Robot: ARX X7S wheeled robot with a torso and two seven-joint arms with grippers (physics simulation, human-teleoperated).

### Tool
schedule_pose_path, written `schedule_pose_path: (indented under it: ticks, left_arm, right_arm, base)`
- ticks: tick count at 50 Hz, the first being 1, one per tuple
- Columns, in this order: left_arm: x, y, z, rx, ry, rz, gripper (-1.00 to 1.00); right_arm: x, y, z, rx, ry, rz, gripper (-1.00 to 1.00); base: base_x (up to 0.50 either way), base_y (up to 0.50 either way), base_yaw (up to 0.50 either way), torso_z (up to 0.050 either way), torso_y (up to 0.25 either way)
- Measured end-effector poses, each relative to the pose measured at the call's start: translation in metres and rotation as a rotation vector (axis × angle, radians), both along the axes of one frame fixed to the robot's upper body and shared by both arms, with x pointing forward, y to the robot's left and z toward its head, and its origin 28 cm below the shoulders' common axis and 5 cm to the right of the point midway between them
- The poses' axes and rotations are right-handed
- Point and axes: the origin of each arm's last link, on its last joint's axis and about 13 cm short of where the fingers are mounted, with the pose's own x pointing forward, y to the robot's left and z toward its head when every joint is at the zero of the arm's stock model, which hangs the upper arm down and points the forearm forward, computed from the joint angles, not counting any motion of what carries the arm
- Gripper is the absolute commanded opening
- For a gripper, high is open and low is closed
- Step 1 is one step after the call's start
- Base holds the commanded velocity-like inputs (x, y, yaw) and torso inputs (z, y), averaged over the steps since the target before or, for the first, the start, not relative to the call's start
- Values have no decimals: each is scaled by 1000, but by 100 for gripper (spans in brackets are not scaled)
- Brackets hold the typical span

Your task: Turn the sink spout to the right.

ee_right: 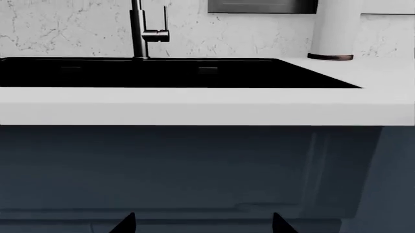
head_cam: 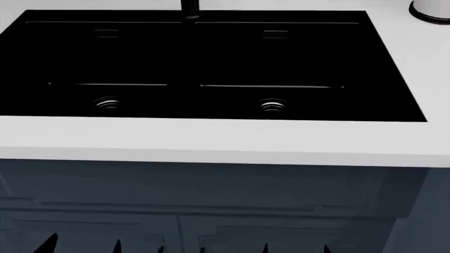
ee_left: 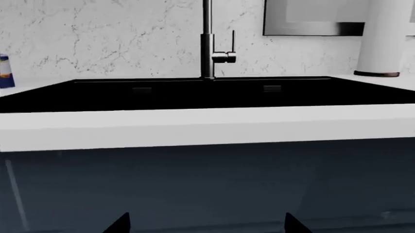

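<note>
while both arms hang low in front of the dark blue cabinet front (head_cam: 211,195), only the dark tips of the left gripper (ee_left: 206,224) and the right gripper (ee_right: 201,223) show at the edge of their wrist views. each pair of fingertips stands well apart with nothing between them, so both sets of jaws are wide open and hold nothing. in the head view a row of small dark points along the lower edge marks the same fingertips, below the white counter (head_cam: 211,139).

set into that counter is the sink (head_cam: 393,68), a black double basin with a low divider and two round ringed drains, the left drain (head_cam: 107,104) and the right drain (head_cam: 273,105). the sink spout (ee_left: 207,43) rises upright from the back rim at the middle of the sink, against the white marbled backsplash (ee_left: 97,39). a short side stub on it carries a thin lever handle (ee_left: 233,40) that stands upright. its upper end runs out of both wrist views, so where the outlet points cannot be told. in the head view only its base (head_cam: 191,9) shows.

near the sink's back right corner stands a tall white cylinder with a dark base ring (ee_right: 334,29). on the counter to the sink's left a small blue container (ee_left: 5,72) is partly cut off by the frame. both grippers are well apart from the spout.
</note>
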Motion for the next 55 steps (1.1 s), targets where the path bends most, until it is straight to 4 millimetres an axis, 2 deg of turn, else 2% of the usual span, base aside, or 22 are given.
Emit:
schedule_pose_path:
  ticks: [15, 22, 34, 55]
  left_arm:
    - [-1, 0, 1, 1, -8, 3, 100]
    - [-1, 2, 3, 7, -8, 37, 100]
    - [-1, 8, 33, 35, -63, 96, 100]
    - [2, 18, 100, 62, -202, 147, 100]
  right_arm:
    - [0, 0, 0, -2, 1, -3, 100]
    - [-1, -1, 5, -6, -9, -9, 100]
    - [0, -6, 41, -20, -63, -15, 100]
    - [0, -20, 109, -46, -199, -57, 100]
  base:
    - [0, 0, 0, 50, 0]
    - [0, 0, 0, 1, 0]
    - [0, 0, 0, 0, 0]
    - [0, 0, 0, 0, 0]
